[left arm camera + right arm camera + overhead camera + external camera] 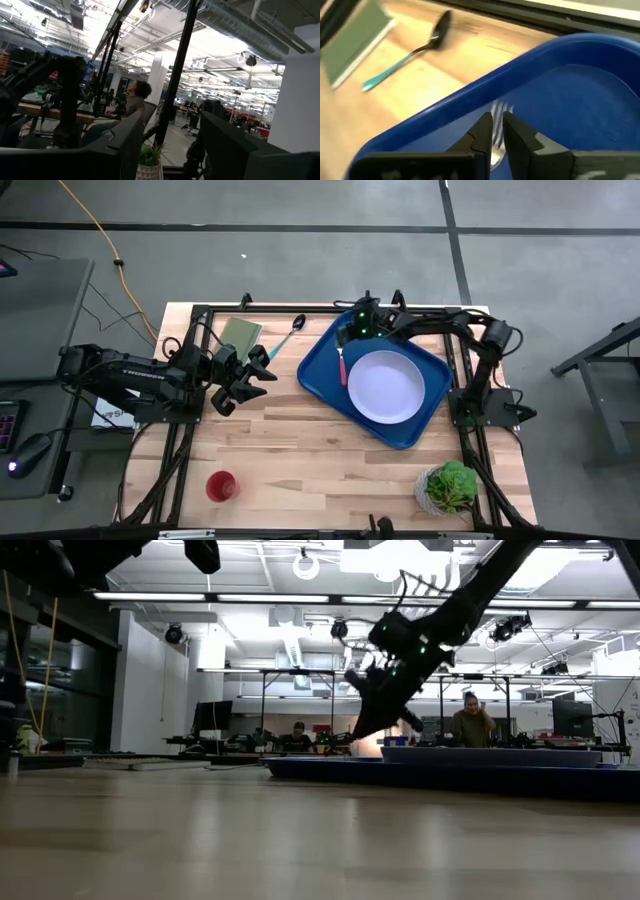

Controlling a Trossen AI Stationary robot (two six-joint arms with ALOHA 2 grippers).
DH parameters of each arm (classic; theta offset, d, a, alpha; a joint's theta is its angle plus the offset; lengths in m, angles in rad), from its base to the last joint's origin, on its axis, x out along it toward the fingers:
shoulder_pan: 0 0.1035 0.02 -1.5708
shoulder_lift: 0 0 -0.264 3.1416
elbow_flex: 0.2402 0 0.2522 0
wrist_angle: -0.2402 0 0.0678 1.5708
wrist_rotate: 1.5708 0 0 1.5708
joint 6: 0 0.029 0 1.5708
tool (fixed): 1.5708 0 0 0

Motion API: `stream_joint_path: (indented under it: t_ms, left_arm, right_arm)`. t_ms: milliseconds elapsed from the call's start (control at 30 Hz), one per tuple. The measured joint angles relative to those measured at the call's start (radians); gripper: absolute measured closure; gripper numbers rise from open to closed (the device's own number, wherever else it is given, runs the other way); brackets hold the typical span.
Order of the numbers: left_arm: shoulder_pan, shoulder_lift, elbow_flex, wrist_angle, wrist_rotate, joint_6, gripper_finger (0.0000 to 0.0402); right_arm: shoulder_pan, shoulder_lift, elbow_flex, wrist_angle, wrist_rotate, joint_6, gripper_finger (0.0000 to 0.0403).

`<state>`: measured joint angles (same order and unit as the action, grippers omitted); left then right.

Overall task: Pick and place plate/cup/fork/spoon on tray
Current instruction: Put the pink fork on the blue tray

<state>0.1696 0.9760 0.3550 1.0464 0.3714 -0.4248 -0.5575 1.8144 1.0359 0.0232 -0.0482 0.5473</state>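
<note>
The blue tray (320,370) lies at the table's far right, with the pale plate (386,386) lying flat in it. My right gripper (344,338) is over the tray's far left corner, shut and empty above the pink-handled fork (343,368). The teal-handled spoon (285,336) lies flat on the table to the left of the tray and also shows in the right wrist view (410,55). The red cup (222,485) stands near the front left edge. My left gripper (260,376) is open and empty, held above the table left of the tray. The fork lies on the tray below my right gripper's two fingers, which slant down from the far right side. The tines (502,108) show past the fingertips. The pink handle (343,372) reaches toward the near side, on the tray floor.
A flat olive-green rectangle (240,333) lies at the far edge left of the spoon. A potted plant (450,486) stands at the front right corner. Bare wood lies between the cup and the tray. People sit in the room beyond the table (474,720).
</note>
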Motion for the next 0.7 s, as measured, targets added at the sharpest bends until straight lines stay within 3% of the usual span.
stream_joint_path:
  t_ms: [133, 333, 600, 700]
  left_arm:
    - [0.0, 0.0, 0.0, 0.0, 0.0, 0.002, 0.0222]
    - [0.0, 0.0, 0.0, 0.004, -0.034, 0.018, 0.0222]
    - [0.0, 0.0, 0.0, 0.004, -0.069, 0.044, 0.0222]
    - [0.0, 0.0, 0.0, 0.004, -0.069, 0.044, 0.0222]
  right_arm:
    - [0.033, -0.09, 0.001, -0.124, -0.002, -0.05, 0.0385]
    - [0.2, -0.119, 0.002, -0.365, 0.148, -0.11, 0.0401]
    - [0.31, -0.099, 0.042, -0.384, 0.279, -0.146, 0.0402]
    - [0.319, -0.064, 0.092, -0.429, 0.277, -0.149, 0.0403]
